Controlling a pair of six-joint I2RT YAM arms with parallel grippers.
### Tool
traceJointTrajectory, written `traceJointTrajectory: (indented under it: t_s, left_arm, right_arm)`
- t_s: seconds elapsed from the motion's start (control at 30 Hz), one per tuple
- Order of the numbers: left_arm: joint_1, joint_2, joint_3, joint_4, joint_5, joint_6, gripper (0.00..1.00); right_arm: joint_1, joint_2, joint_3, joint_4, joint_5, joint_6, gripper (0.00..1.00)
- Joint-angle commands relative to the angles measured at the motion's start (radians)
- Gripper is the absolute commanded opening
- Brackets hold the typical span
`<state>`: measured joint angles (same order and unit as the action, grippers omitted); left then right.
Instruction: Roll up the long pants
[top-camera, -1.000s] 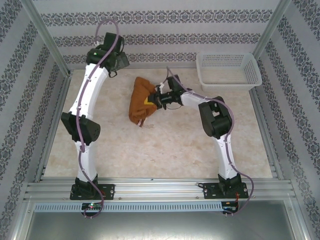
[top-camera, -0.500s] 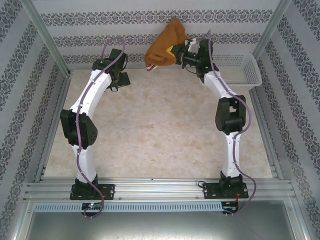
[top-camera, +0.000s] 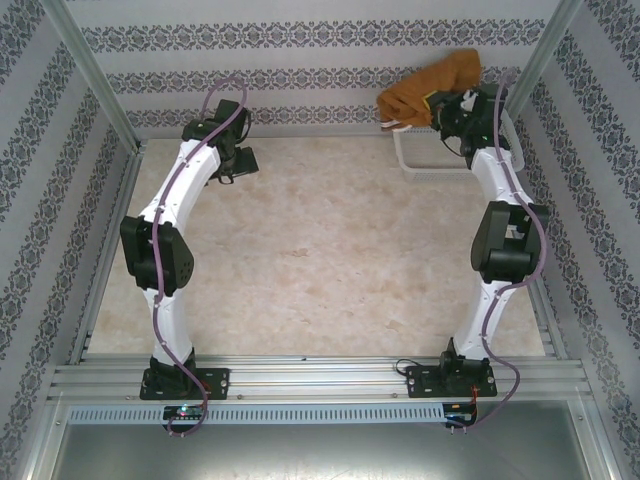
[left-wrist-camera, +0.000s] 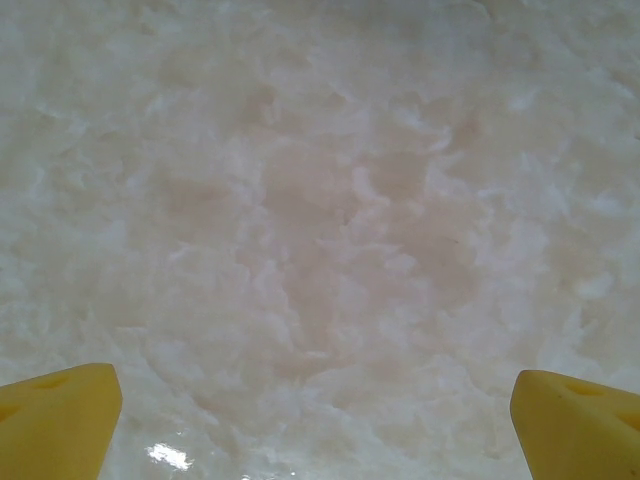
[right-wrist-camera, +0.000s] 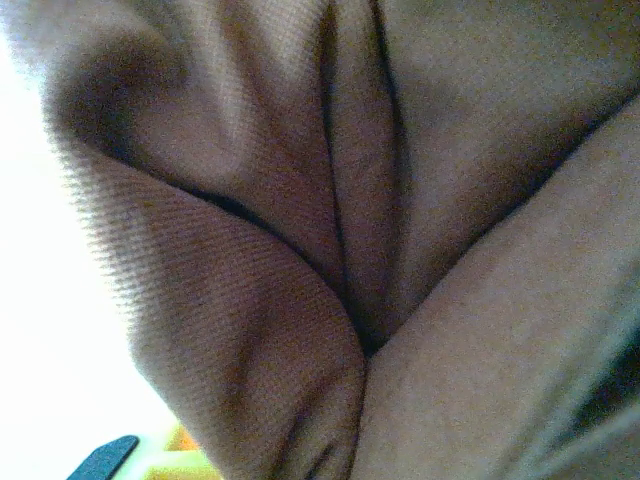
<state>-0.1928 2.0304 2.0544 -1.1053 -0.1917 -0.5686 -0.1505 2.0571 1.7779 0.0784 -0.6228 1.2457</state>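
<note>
Two arms reach over table (top-camera: 320, 260). Right gripper (top-camera: 447, 108) raised at far right corner, jaws clamped on long pants (top-camera: 425, 90). Pants bunched in rust-brown bundle, off table, above white basket (top-camera: 403, 158). Right wrist view: brown folds pressed close. Left gripper (top-camera: 240, 160) far left, above bare table, yellow fingers (left-wrist-camera: 60, 415) wide apart.

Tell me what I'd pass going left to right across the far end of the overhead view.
left frame post → left gripper → long pants, bunched and lifted off the table → right frame post. The white basket overlaps the pants, so I skip it.
</note>
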Motion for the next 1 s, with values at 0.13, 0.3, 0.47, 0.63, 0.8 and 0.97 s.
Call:
traceJointTrajectory:
  t_s: [0.13, 0.3, 0.47, 0.63, 0.8, 0.97]
  left_arm:
    - [0.029, 0.047, -0.02, 0.048, 0.062, 0.018, 1.0]
    - [0.035, 0.061, -0.052, 0.084, 0.098, 0.024, 1.0]
    - [0.046, 0.07, -0.095, 0.106, 0.127, 0.022, 1.0]
    - [0.064, 0.075, -0.135, 0.126, 0.148, 0.019, 1.0]
    - [0.081, 0.096, -0.14, 0.137, 0.167, 0.023, 1.0]
    - [0.087, 0.106, -0.141, 0.145, 0.175, 0.022, 1.0]
  right_arm:
    - [-0.026, -0.071, -0.076, 0.124, 0.119, -0.047, 0.0]
    - [-0.029, 0.003, -0.04, 0.1, 0.162, -0.062, 0.0]
    - [-0.037, 0.11, 0.076, 0.026, 0.219, -0.097, 0.0]
    - [-0.062, 0.201, 0.176, -0.006, 0.236, -0.089, 0.0]
    - [-0.072, 0.284, 0.298, -0.086, 0.242, -0.113, 0.0]
    - [-0.077, 0.341, 0.388, -0.189, 0.266, -0.157, 0.1]
